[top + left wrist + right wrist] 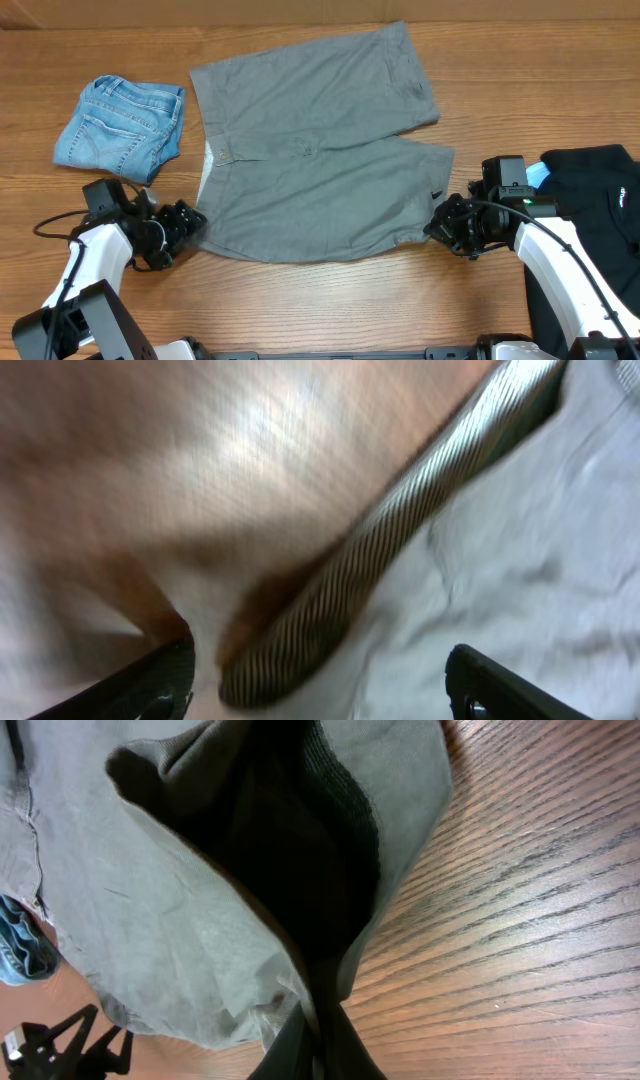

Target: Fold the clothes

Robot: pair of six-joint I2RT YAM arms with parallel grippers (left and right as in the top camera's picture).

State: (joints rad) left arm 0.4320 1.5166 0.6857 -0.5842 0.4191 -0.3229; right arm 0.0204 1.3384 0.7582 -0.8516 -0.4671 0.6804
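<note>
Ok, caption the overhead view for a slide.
Grey shorts spread on the table between left hand and right hand; denim shorts and black garment lie aside.

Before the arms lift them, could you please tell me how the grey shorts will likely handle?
Probably floppy: the grey shorts lie flat with soft creases. Likely to sag: the hem pinched in the right claw gapes loosely.

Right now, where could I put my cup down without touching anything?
Freest: the bare strip of wooden table at the near edge, in front of the grey cloth shorts. Also the far right corner, beyond the black garment. Crowded: the left, around the light-blue denim shorts and left claw, and by the right claw at the shorts' hem.
</note>
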